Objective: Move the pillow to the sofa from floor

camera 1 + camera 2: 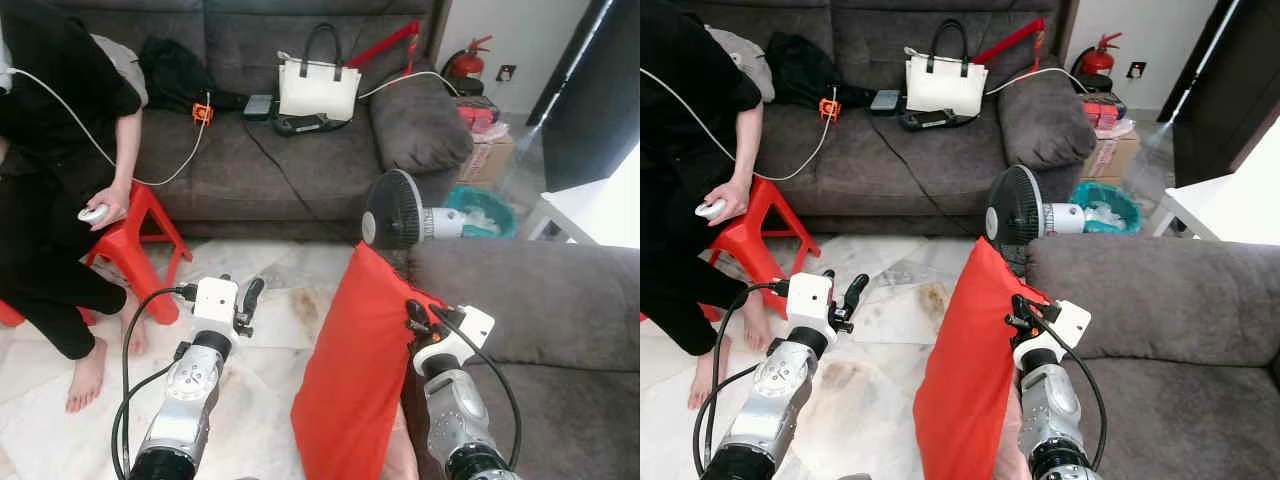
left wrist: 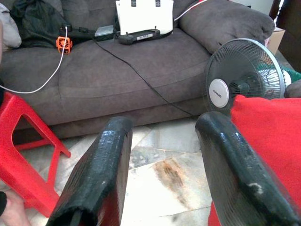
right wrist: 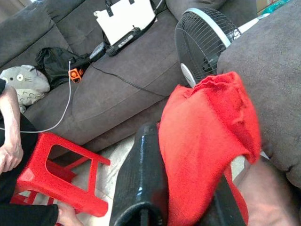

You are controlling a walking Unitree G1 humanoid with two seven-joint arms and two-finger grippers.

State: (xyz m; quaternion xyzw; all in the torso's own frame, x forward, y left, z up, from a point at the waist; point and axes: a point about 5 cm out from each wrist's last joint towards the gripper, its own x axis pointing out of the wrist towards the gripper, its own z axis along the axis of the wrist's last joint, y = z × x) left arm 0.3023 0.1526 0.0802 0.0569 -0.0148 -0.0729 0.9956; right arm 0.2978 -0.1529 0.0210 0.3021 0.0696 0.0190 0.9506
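Right tool [image 1: 418,318], lower centre of the left eye frame, is clamped on the red pillow [image 1: 355,370]; the right wrist view shows red fabric bunched between its two black fingers [image 3: 141,179]. The pillow hangs upright, its upper corner against the armrest of the grey sofa [image 1: 540,310] that occupies the lower right, its lower edge down near the marble floor [image 1: 270,370], at the bottom centre of the frame. Left tool [image 1: 243,303], lower left of centre, hovers just beside the pillow with its fingers spread wide and nothing between them.

Step in hand, as judged: the lift, with the pillow gripped but not yet on the seat. The next move calls for raising the pillow clear of the armrest and carrying it rightward over the seat cushion before letting go; the free left tool could steady the hanging side.

Behind the pillow stands a fan [image 1: 395,210], near enough to be brushed. A second sofa [image 1: 290,160] spans the upper frame, carrying a white handbag [image 1: 318,88]. At the far left a person [image 1: 50,150] sits on a red stool [image 1: 140,240].
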